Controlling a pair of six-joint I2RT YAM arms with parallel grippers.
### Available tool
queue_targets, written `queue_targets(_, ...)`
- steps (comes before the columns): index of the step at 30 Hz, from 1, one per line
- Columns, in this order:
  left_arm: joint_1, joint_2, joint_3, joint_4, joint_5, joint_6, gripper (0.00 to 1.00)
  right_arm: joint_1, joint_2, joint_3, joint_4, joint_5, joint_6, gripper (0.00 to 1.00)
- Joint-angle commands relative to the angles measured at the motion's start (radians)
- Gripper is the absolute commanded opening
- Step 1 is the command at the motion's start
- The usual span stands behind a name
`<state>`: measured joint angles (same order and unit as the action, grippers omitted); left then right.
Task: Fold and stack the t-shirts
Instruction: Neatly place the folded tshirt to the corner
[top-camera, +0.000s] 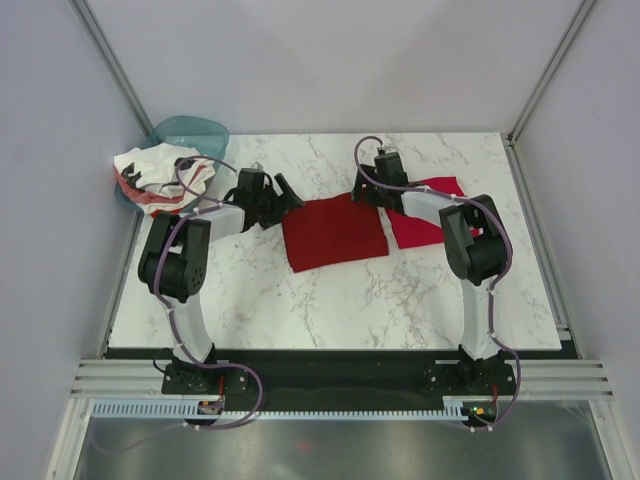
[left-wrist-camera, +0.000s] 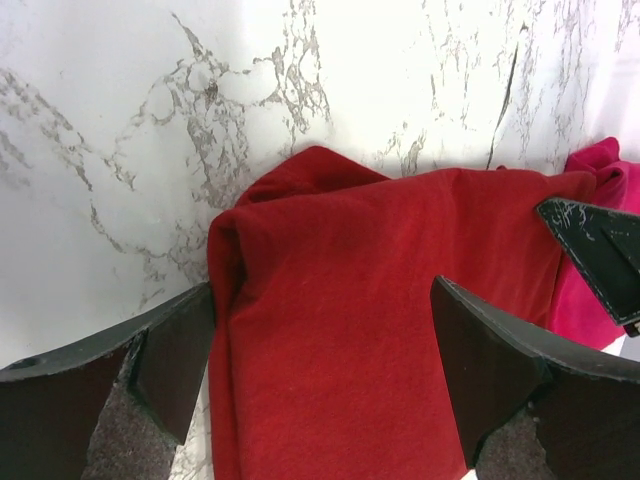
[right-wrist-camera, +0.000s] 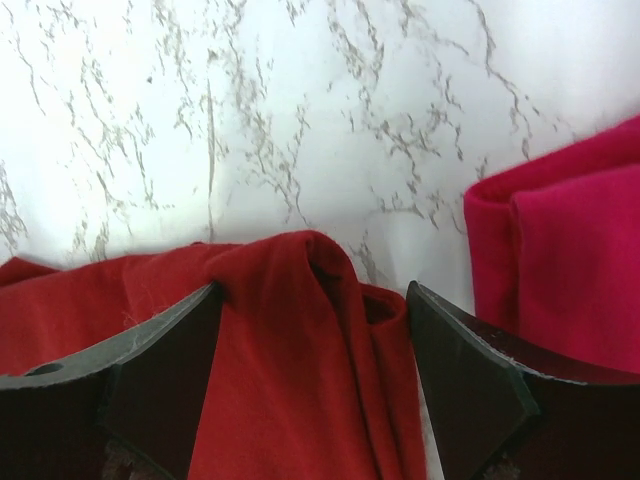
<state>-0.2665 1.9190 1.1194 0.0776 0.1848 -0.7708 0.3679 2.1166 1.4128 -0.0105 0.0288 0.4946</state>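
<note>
The left gripper (left-wrist-camera: 322, 300) stands wide open over the left edge of the folded dark red t-shirt (top-camera: 335, 232), holding nothing. The right gripper (right-wrist-camera: 313, 295) is open too, with its jaws on both sides of a bunched corner at the shirt's right edge.

I think the risk is in the closing. If a jaw takes only the top layer, the fold can open when it is lifted. The crimson-pink t-shirt (right-wrist-camera: 570, 270) lies just beside the right jaw and could be caught together with it.

The dark red shirt lies in the middle of the table (top-camera: 380, 300), with bare marble in front. The white t-shirts (top-camera: 150, 172) are heaped at the teal basin (top-camera: 195, 135), far left.
</note>
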Motion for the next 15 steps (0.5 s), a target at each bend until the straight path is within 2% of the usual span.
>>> queue_targets(1,-0.010,0.046,0.010,-0.067,-0.028,-0.025,0.95,-0.006,0.075,0.032,-0.045,-0.027,0.016,0.83)
queue_targets(7,-0.011,0.055,0.025,-0.116,-0.050,-0.024,0.82,-0.004,0.098,0.044,-0.068,-0.026,0.022,0.77)
queue_targets(9,-0.016,0.064,0.031,-0.118,-0.047,-0.021,0.75,0.002,0.100,0.048,-0.081,-0.003,0.021,0.70)
queue_targets(10,-0.017,0.070,0.036,-0.116,-0.042,-0.019,0.71,0.009,0.103,0.054,-0.085,0.011,0.022,0.65)
queue_targets(11,-0.020,0.087,0.049,-0.117,-0.041,-0.015,0.63,0.019,0.108,0.064,-0.098,0.035,0.022,0.53)
queue_targets(15,-0.022,0.110,0.069,-0.121,-0.027,-0.005,0.47,0.057,0.123,0.098,-0.137,0.091,0.013,0.31)
